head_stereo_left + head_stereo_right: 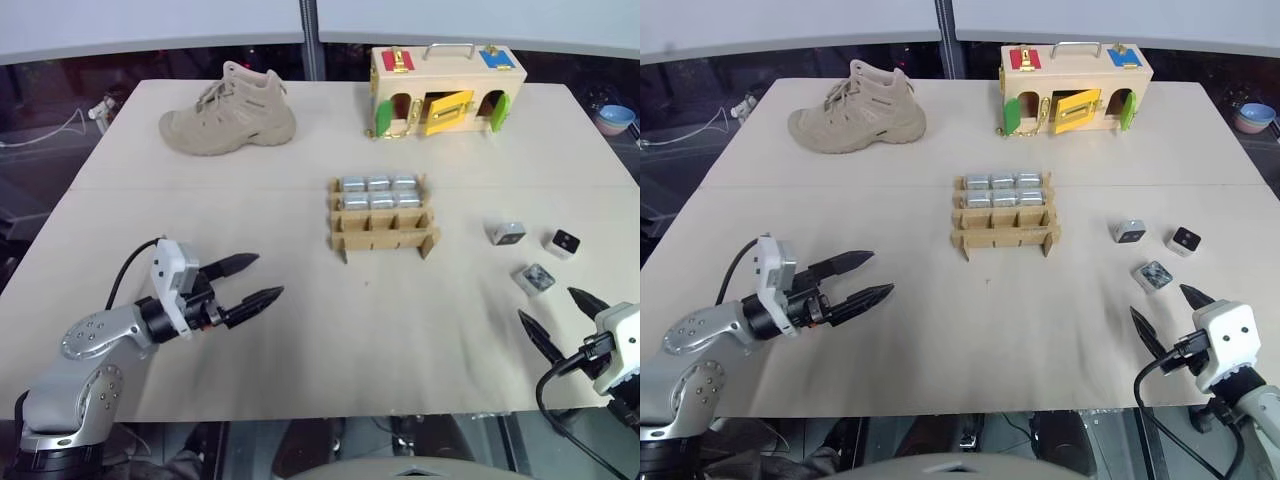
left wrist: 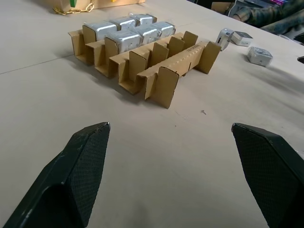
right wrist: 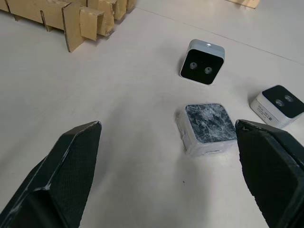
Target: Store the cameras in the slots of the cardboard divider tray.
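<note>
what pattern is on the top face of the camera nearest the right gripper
A dark, cracked, marbled-looking face, clearest in the right wrist view.

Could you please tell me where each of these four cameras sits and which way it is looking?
Left eye view: on the head, looking forward and down over the table; both arms show, left gripper open.
Right eye view: beside it, same scene; right gripper open.
Left wrist view: along the left fingers toward the cardboard divider tray.
Right wrist view: along the right fingers toward three loose cameras.
Shared: both wrist views catch the tray and loose cameras.
</note>
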Motion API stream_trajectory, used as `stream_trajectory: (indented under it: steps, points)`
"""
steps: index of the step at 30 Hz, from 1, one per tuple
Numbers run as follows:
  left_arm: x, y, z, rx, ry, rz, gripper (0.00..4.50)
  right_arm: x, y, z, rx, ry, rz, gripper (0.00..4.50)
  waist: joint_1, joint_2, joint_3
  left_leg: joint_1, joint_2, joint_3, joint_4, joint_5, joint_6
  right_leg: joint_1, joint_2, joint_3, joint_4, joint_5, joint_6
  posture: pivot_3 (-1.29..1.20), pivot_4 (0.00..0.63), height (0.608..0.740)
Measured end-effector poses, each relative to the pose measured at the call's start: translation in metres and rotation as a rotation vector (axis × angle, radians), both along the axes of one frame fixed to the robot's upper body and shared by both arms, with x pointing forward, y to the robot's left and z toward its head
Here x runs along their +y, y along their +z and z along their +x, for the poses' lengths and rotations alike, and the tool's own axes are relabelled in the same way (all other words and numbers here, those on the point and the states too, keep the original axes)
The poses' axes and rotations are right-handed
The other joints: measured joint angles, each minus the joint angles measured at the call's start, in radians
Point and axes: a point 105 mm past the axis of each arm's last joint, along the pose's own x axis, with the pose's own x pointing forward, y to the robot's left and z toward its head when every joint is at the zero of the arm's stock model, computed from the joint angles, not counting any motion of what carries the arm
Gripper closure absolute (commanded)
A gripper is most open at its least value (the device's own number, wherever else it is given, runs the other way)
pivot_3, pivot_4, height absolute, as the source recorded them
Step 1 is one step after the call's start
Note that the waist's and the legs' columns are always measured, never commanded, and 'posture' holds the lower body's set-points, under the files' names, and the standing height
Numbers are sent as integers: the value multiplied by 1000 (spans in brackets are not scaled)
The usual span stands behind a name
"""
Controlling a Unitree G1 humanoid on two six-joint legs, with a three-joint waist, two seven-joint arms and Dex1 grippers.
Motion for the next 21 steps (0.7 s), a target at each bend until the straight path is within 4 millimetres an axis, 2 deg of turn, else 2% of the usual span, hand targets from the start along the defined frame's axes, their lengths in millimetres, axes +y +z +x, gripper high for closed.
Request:
stream_trajectory:
  steps: [2,5,10,14,17,21]
  points:
    - [0,1,0,-1,-2,-4,233,0,0,0,3,-4,-1,0,0,0,0,0,0,0,0,0,0,0,0,0,0,0,0,0,150,740]
    - [-8,15,2,-41,-67,-57,233,-9,-4,2,53,-78,-30,0,4,0,0,0,0,0,0,0,0,0,0,0,0,0,0,0,150,740]
    - [-21,37,-15,-88,-320,-72,233,-8,4,15,110,-104,4,0,-4,0,0,0,0,0,0,1,-2,0,1,0,0,0,0,0,150,740]
    - [-28,52,-28,-118,-487,-16,233,-9,11,31,124,-140,27,0,-1,1,0,0,0,0,0,1,-2,0,1,0,0,0,0,0,150,740]
    - [-30,53,-31,-116,-527,-17,233,-10,10,32,142,-146,30,0,1,1,0,-1,0,0,0,1,-2,0,1,-1,-1,1,1,0,150,740]
    - [-36,60,-34,-124,-577,-12,233,-7,-2,43,206,-134,35,0,-2,1,0,-2,-1,0,0,1,-2,0,1,-1,-3,1,2,0,150,740]
